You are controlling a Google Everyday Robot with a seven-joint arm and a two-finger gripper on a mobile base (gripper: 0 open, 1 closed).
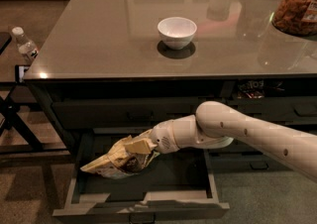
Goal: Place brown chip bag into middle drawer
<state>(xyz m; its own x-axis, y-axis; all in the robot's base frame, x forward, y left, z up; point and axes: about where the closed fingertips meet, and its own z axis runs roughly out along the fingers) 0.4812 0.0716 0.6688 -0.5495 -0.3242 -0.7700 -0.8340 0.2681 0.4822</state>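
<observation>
One claw (137,149), lower centre, half hidden by foil, grips the brown chip bag (111,163) above the open middle drawer (214,184); contact with drawer floor unclear.

A: Bag status?
B: I log the brown chip bag (115,161) crumpled, tip toward 8 o'clock, pinched by the gripper (140,146) over the open middle drawer (179,174), 9 o'clock half.

text: none legible | end effector (140,147): gripping brown chip bag (110,161) over middle drawer (188,209)
</observation>
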